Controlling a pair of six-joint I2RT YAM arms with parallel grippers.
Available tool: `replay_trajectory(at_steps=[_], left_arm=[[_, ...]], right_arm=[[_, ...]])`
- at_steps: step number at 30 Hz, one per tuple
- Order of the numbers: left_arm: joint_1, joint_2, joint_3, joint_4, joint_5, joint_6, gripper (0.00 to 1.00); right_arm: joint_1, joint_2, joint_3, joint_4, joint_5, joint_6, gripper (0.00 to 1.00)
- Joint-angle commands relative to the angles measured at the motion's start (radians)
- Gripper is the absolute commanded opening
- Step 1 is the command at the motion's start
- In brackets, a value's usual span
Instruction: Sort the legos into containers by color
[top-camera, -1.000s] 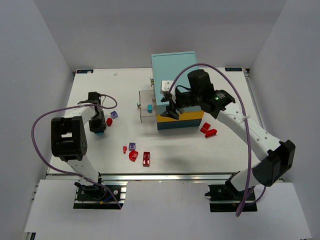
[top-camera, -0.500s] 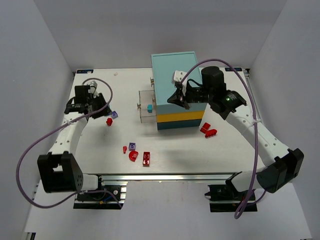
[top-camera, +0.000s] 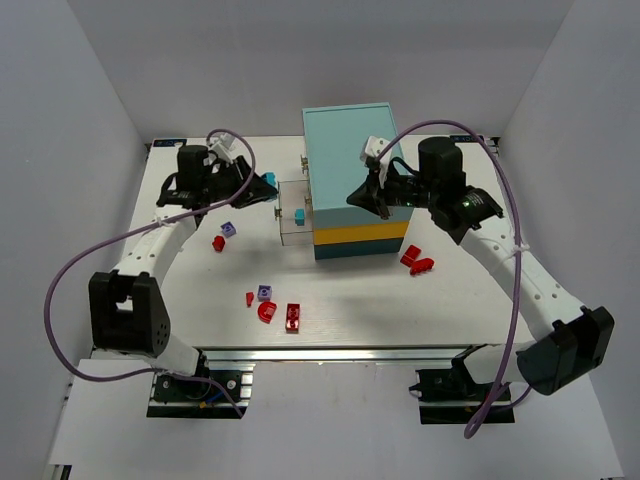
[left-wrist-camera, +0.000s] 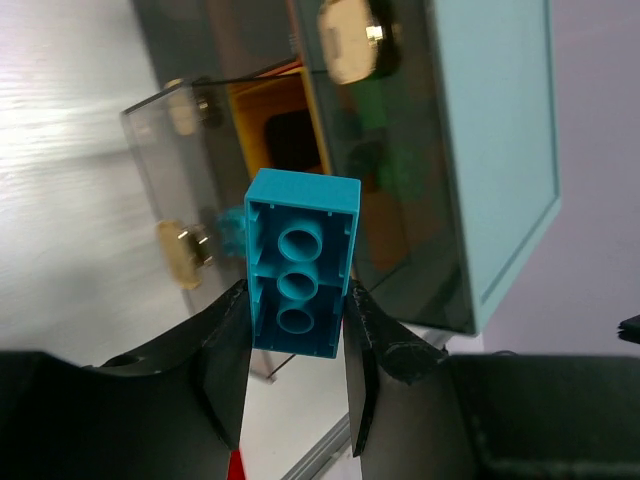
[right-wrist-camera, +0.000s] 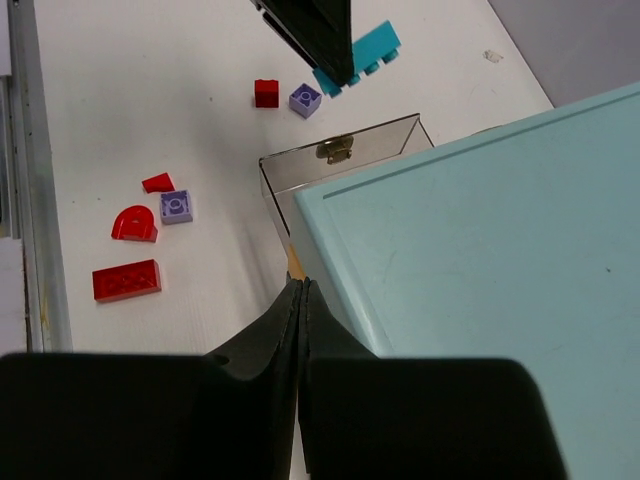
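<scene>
At the far left, the left gripper (top-camera: 262, 184) is raised above the table (top-camera: 180, 290), just left of the clear drawer (top-camera: 288, 235). A light blue brick (left-wrist-camera: 300, 262) is pinched between its fingers, with the hollow underside turned toward the wrist camera. Nearer on the table, a small red brick (top-camera: 218, 243) and a purple brick (top-camera: 228, 229) are set close together. Nearer still, a red wedge (top-camera: 250, 298), a second purple brick (top-camera: 264, 292), a red arch piece (top-camera: 267, 312) and a red plate (top-camera: 293, 317) are scattered.

The drawer is pulled out leftward from the cabinet (top-camera: 345, 140) — a second light blue brick (top-camera: 299, 215) is seen inside it. The right gripper (right-wrist-camera: 301, 300) is poised over the cabinet's near left edge, its fingers pressed together on nothing. Two red pieces (top-camera: 415, 262) are left just right of the cabinet's near corner.
</scene>
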Motion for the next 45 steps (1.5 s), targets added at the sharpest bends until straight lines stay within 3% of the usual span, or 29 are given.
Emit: replay_trajectory(at_steps=[1,5,10,18,22,26,28,33,36,37,38,41,45], left_arm=[[-0.050,0.025,0.083,0.047,0.040,-0.038,0.25],[-0.087,0.068,0.113,0.009,0.002,-0.032,0.32],[-0.119,0.125,0.144,-0.051,-0.041,-0.018,0.62],[-0.128,0.166,0.218,-0.096,-0.064,-0.007,0.70],[-0.128,0.154,0.270,-0.108,-0.086,-0.012,0.63],[-0.116,0.100,0.279,-0.114,-0.164,-0.019,0.29],[-0.104,0.056,0.258,-0.122,-0.187,-0.022,0.19],[-0.104,0.019,0.201,-0.240,-0.377,0.027,0.07],[-0.095,0.013,0.150,-0.271,-0.414,0.042,0.08],[-0.095,0.013,0.140,-0.271,-0.420,0.045,0.09],[-0.095,0.013,0.132,-0.277,-0.425,0.054,0.12],[-0.095,0.019,0.110,-0.294,-0.455,0.063,0.29],[-0.095,0.023,0.089,-0.300,-0.480,0.071,0.38]], right_arm=[[-0.020,-0.045,-0.008,0.044,-0.010,0.022,0.00],[-0.032,-0.061,-0.021,0.044,-0.016,0.020,0.00],[-0.050,-0.071,-0.034,0.044,-0.022,0.023,0.00],[-0.073,-0.081,-0.044,0.046,-0.030,0.033,0.01],[-0.096,-0.085,-0.047,0.084,-0.005,0.109,0.02],[-0.127,-0.078,-0.035,0.144,0.248,0.282,0.00],[-0.150,-0.058,-0.009,0.147,0.344,0.342,0.00],[-0.179,-0.010,0.039,0.142,0.467,0.427,0.00],[-0.205,0.031,0.076,0.116,0.489,0.479,0.00],[-0.210,0.039,0.080,0.115,0.486,0.490,0.05],[-0.215,0.053,0.084,0.113,0.478,0.497,0.36],[-0.234,0.086,0.102,0.107,0.466,0.507,0.60],[-0.280,0.142,0.122,0.095,0.454,0.546,0.63]])
